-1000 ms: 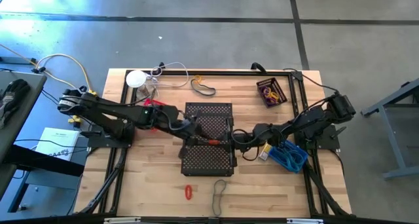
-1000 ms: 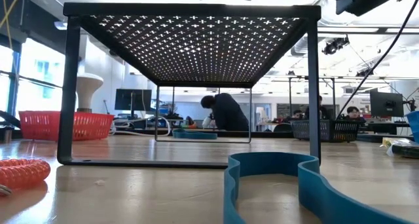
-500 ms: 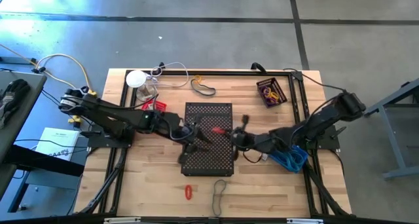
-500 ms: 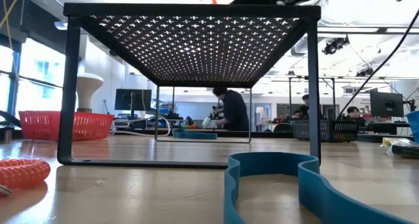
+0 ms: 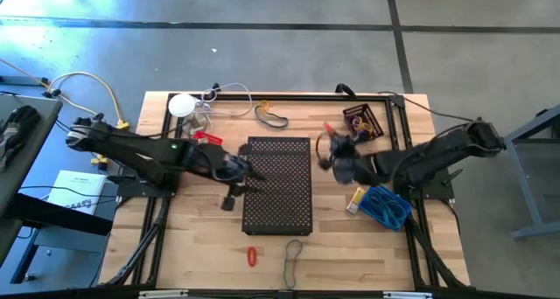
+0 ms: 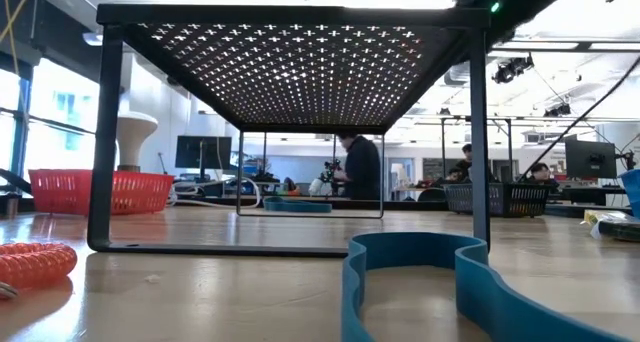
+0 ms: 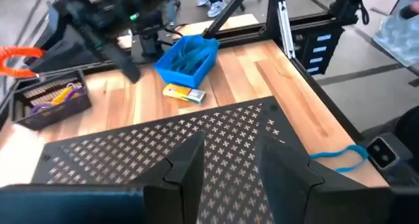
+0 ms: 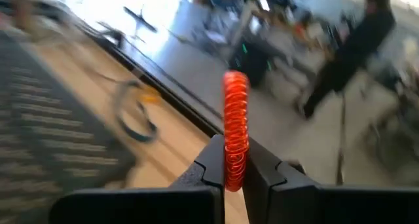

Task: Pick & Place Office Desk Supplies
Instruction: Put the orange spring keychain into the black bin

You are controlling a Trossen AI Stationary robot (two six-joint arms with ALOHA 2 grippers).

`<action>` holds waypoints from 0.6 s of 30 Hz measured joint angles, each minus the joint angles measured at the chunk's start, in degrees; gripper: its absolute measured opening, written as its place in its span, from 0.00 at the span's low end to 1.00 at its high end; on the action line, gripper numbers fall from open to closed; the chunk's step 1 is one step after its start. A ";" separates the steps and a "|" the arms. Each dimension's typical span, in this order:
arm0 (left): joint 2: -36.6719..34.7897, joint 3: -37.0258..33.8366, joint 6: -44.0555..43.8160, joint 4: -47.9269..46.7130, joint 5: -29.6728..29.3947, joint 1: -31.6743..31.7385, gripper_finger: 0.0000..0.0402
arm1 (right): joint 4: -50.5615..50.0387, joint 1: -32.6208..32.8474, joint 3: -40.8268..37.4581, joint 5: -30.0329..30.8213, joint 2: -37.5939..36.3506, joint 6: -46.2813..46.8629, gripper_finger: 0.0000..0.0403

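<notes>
Now the right gripper [image 8: 236,175], clamped on the red coil [image 8: 236,129], has lifted it off the rack [image 5: 278,184] toward the bin [image 5: 363,122]; left gripper [image 7: 229,160], parted and empty, has backed off: handover done.

Matt perforated metal shelf [image 5: 279,184] on a smooth wooden table [image 5: 201,238].
</notes>
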 joint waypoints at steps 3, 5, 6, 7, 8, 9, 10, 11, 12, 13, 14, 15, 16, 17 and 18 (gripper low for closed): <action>-3.35 0.00 -0.01 -3.38 -1.21 -0.02 0.33 | -6.49 -8.28 0.00 -3.96 -0.80 6.58 0.03; -4.99 0.00 1.23 -5.88 -2.54 -0.02 0.33 | -10.23 -14.11 -0.02 -5.16 -0.80 11.69 0.03; -5.62 0.00 1.94 -6.62 -3.65 -0.02 0.33 | -12.18 -16.86 -0.02 -5.85 -0.80 13.67 0.03; -6.26 0.00 2.85 -7.45 -5.07 -0.02 0.33 | -13.80 -19.60 -0.02 -7.21 -0.80 15.09 0.03; -6.84 0.00 3.69 -8.90 -6.62 0.00 0.33 | -15.26 -22.31 -0.02 -9.33 -0.79 16.19 0.03; -7.21 -0.02 4.25 -10.01 -8.42 -0.02 0.33 | -16.46 -24.82 -0.01 -12.09 -0.61 17.24 0.03; -7.50 -0.02 4.35 -10.30 -10.56 -0.02 0.33 | -17.70 -27.22 0.00 -15.20 -0.43 18.39 0.03; -7.81 0.00 4.19 -11.07 -12.78 -0.02 0.33 | -19.05 -29.55 -0.06 -18.24 -0.33 19.35 0.03; -7.91 0.00 4.04 -12.22 -14.98 -0.02 0.33 | -19.86 -31.54 -0.13 -20.55 -0.14 19.68 0.03; -7.96 -0.04 3.89 -12.84 -17.21 -0.02 0.33 | -20.15 -33.19 -0.11 -21.84 0.12 19.76 0.03; -7.94 -0.03 3.85 -13.01 -19.17 -0.01 0.33 | -20.34 -34.69 -0.09 -22.81 0.40 19.77 0.03; -7.94 -0.02 3.59 -13.72 -20.76 0.06 0.33 | -20.62 -36.13 -0.07 -23.64 0.79 19.77 0.03; -7.86 -0.03 2.90 -14.76 -21.90 0.26 0.33 | -21.16 -37.52 -0.07 -24.83 1.02 19.85 0.03; -7.60 -0.04 2.09 -15.21 -22.59 0.43 0.33 | -21.65 -38.78 -0.07 -26.49 1.11 20.43 0.03; -7.45 -0.04 1.21 -15.41 -22.67 0.70 0.33 | -22.03 -40.01 -0.07 -28.45 1.12 21.10 0.04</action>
